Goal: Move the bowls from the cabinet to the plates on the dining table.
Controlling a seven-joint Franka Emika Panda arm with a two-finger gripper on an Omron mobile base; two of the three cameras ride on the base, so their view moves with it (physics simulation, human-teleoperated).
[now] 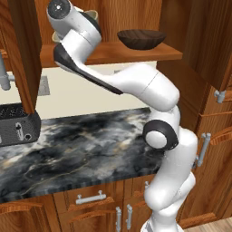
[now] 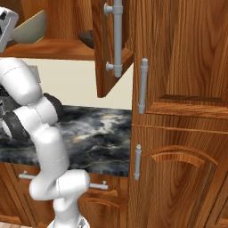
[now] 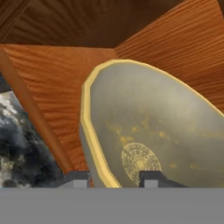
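Low in the hand view our claw point(image 3: 111, 179) straddles the rim of the pale bowl point(image 3: 153, 131), one fingertip outside the wall and one inside, open well wider than the rim's thickness; we judge it not yet gripped. The bowl tilts above the cabinet shelf point(image 1: 113, 53) at the upper left of the right base view. We should close the claw on the rim, then lift the bowl straight out, clear of the brown bowl point(image 1: 141, 39) and the open door point(image 2: 113, 49), keeping the pinch firm.

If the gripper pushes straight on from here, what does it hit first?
The gripper straddles the rim of the beige bowl, so the bowl's wall is already in its way. Beyond it lies the cabinet interior; how far back is hard to judge.
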